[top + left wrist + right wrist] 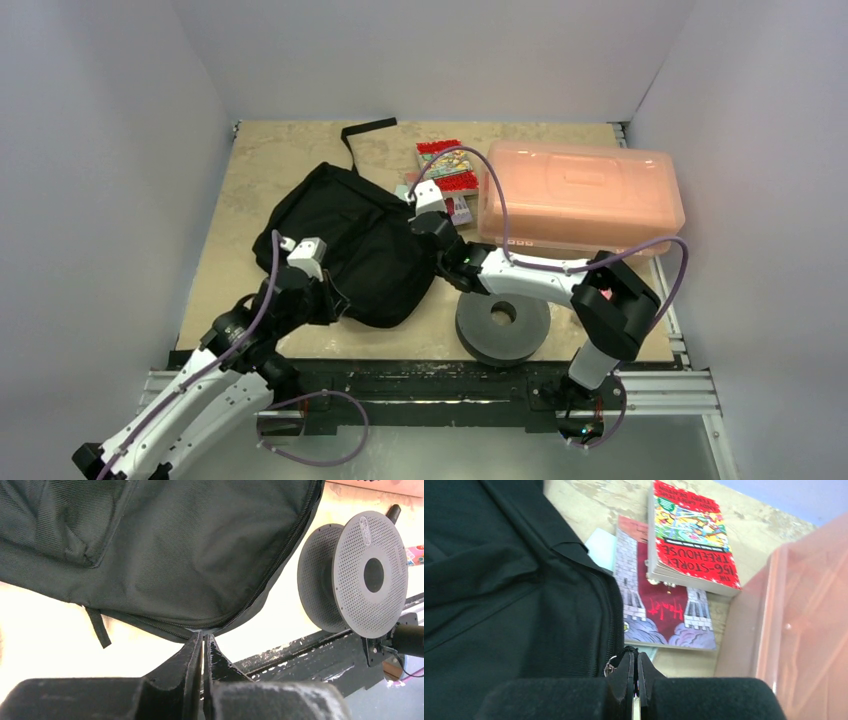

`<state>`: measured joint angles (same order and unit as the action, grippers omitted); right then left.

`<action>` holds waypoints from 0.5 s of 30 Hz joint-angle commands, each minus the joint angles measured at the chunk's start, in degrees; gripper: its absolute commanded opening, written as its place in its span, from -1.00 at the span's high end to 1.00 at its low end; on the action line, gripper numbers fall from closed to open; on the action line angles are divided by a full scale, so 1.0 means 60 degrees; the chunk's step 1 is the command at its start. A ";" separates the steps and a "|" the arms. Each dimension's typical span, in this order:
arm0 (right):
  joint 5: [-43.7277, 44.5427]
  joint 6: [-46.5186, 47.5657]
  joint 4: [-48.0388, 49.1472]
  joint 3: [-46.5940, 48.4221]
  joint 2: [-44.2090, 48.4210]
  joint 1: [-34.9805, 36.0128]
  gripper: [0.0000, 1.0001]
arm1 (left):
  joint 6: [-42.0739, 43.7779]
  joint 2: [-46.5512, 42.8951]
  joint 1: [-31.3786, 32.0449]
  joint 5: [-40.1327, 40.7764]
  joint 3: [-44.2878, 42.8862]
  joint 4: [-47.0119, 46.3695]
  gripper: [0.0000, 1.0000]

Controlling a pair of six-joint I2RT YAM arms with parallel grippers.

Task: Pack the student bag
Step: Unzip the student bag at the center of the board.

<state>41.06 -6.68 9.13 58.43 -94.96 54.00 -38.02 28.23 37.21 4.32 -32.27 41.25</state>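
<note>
Only right gripper clamped on floppy woven black student bag (350, 240), left end effector (203, 637), right end effector (635, 654), perforated spool (350, 595)

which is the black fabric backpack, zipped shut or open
Partly open: the soft black fabric backpack shows parted zip edges in the left wrist view.

Left gripper (204, 637) — holding nothing.

books (447, 165) (stacked) between bag (350, 235) and box (580, 195)
</note>
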 commanded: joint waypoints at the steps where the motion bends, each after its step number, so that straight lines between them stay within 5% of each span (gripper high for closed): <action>1: -0.0910 0.0126 0.0614 0.0487 0.0370 0.0009 1.00 | 0.0579 0.0757 0.0005 -0.0878 -0.0977 -0.0684 0.59; 3: -0.1679 -0.0592 0.0427 0.0235 0.0790 0.0009 1.00 | 0.0777 0.1583 0.0009 -0.1445 -0.1382 -0.1318 0.08; 7: -0.2618 -0.1807 -0.0158 -0.0176 0.1554 0.0009 1.00 | 0.1054 0.3387 0.0050 -0.2572 -0.1729 -0.3081 -0.46; 15: -0.2867 -0.2518 -0.0857 -0.0377 0.2226 0.0009 1.00 | 0.0840 0.6257 0.1318 -0.1632 -0.2361 -0.4626 -0.51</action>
<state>25.47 -18.33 3.99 56.38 -83.94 54.04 -33.39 62.04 42.26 -8.29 -43.11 19.94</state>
